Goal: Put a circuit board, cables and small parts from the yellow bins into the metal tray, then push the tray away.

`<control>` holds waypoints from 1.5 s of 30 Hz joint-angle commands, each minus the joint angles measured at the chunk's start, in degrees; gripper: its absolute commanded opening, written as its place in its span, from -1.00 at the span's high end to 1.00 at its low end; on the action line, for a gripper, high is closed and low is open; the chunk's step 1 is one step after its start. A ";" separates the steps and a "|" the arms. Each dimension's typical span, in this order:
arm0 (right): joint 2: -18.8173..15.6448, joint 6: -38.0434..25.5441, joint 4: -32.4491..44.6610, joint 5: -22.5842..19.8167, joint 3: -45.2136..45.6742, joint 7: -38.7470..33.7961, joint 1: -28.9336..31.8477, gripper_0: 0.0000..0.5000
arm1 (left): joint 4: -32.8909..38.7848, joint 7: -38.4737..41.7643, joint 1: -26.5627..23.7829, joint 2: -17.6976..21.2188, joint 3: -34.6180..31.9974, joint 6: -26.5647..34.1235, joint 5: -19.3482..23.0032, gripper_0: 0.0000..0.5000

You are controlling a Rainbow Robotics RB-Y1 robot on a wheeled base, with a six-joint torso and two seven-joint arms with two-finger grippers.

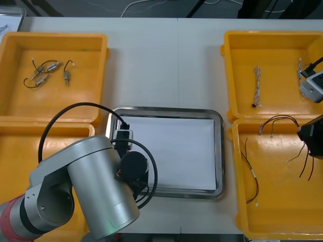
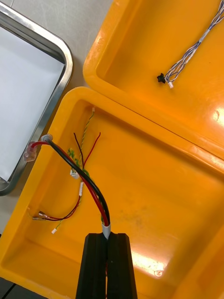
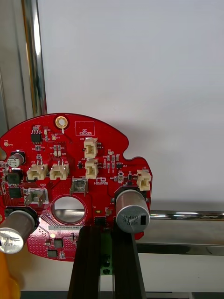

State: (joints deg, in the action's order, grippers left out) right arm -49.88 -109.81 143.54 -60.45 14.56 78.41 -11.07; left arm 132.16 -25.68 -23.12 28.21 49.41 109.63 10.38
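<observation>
The left tool (image 3: 106, 234) is pinching the red board (image 3: 70, 163) by a green part on it, with the fingers apart only by that part's width. It is holding the board over the near left corner of the tray (image 3: 32, 70), so I think it is preparing to lay it on the white inside. The right tool (image 2: 107, 239) is gripping a black and red cable (image 2: 79, 169) by its middle, fingers nearly together, above the near right bin (image 2: 154, 187). Holding it by the middle is probably separating it from the other cables (image 2: 77, 205) there.

The silver left arm (image 1: 86, 186) carries a red band (image 1: 5, 224), a black cable (image 1: 75, 104) and black jaws.
</observation>
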 commanded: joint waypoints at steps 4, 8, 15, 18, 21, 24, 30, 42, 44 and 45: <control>-1.54 -0.19 0.87 -0.46 -0.41 -1.24 -1.24 1.00 | -2.61 3.79 -1.22 -2.80 2.18 -4.34 -1.32 1.00; -1.54 -0.19 0.87 -0.46 -0.41 -1.24 -1.24 1.00 | -5.42 3.18 -1.22 -3.42 2.18 -7.94 -2.20 1.00; -1.54 -0.19 0.87 -0.46 -0.41 -1.24 -1.24 1.00 | -7.44 2.12 -1.13 -3.60 2.18 -9.61 -2.82 1.00; -1.54 -0.19 0.87 -0.46 -0.41 -1.24 -1.24 1.00 | -7.44 1.94 -0.96 -3.51 2.18 -9.35 -2.82 1.00; -1.54 -0.19 0.87 -0.46 -0.41 -1.24 -1.24 1.00 | -7.44 1.77 -0.78 -3.42 2.36 -9.35 -2.91 1.00; -1.54 -0.19 0.87 -0.46 -0.41 -1.24 -1.24 1.00 | -7.80 1.77 -0.69 -3.33 2.88 -9.35 -3.17 1.00; -1.54 -0.19 0.87 -0.46 -0.41 -1.24 -1.24 1.00 | -9.29 1.59 -0.61 -3.33 3.59 -10.40 -3.52 1.00; -1.54 -0.19 0.87 -0.46 -0.41 -1.24 -1.24 1.00 | -11.49 1.51 -0.52 -3.42 4.03 -12.51 -4.31 1.00; -1.54 -0.19 0.87 -0.46 -0.41 -1.24 -1.24 1.00 | -11.49 1.59 -0.52 -3.42 4.03 -12.51 -4.58 0.67; -1.54 -0.19 0.87 -0.46 -0.41 -1.24 -1.24 1.00 | -11.49 1.59 -0.52 -3.51 4.11 -12.51 -4.75 0.20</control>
State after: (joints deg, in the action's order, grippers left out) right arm -49.88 -109.81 143.54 -60.45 14.56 78.41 -11.07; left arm 120.15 -25.68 -23.12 26.09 52.25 97.61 6.75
